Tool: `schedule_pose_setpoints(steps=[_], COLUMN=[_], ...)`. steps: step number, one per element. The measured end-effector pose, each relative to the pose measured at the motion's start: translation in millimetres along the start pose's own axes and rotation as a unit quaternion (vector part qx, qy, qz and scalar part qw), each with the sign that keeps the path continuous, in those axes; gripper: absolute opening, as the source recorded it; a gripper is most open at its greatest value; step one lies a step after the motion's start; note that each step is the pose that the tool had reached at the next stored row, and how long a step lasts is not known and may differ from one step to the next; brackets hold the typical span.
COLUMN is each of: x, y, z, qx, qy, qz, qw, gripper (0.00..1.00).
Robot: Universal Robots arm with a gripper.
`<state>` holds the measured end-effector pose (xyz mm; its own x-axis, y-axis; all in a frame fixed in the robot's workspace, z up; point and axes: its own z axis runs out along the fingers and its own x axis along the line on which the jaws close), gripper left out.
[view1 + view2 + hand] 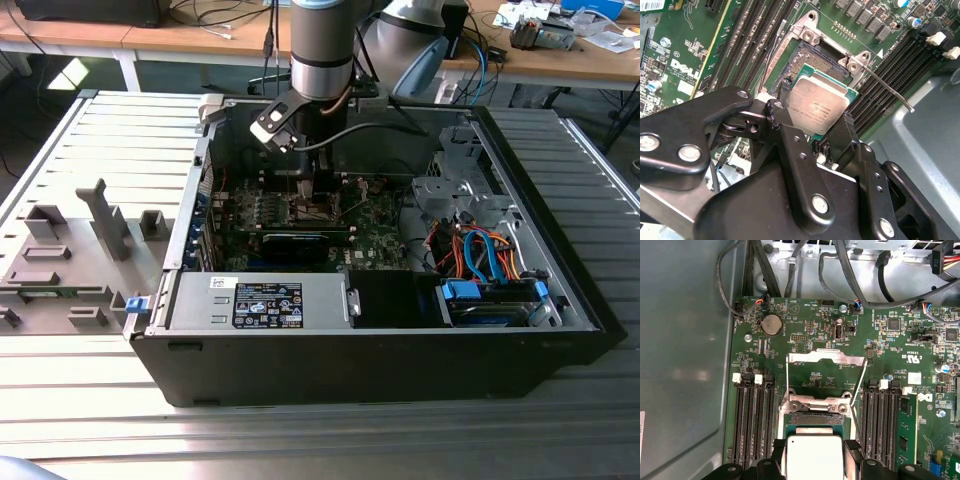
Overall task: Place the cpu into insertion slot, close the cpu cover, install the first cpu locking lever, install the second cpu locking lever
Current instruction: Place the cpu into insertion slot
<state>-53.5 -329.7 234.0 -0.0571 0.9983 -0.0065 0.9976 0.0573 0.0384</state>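
Second wrist view: the flat silvery cpu [820,102] is clamped in the black gripper [812,119]. It is held over the metal-framed insertion slot [802,62].

Silvery cpu [819,107] partly overlaps the uncovered insertion slot [810,57].

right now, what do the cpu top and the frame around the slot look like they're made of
cpu: the top looks like brushed silvery-grey metal, matte with a soft sheen; its edge is green, likely circuit board. insertion slot frame: bright bare metal, probably steel, judging by its shiny glints.
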Motion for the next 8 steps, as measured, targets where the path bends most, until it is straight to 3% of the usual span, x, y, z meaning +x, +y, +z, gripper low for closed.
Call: schedule_pose_setpoints(steps=[8], x=[-0.1], y=[-0.2], z=[3.5], qx=[0.0001], qy=[-0.0002], qz=[0.000], qw=[1.00000], gripper=[0.54])
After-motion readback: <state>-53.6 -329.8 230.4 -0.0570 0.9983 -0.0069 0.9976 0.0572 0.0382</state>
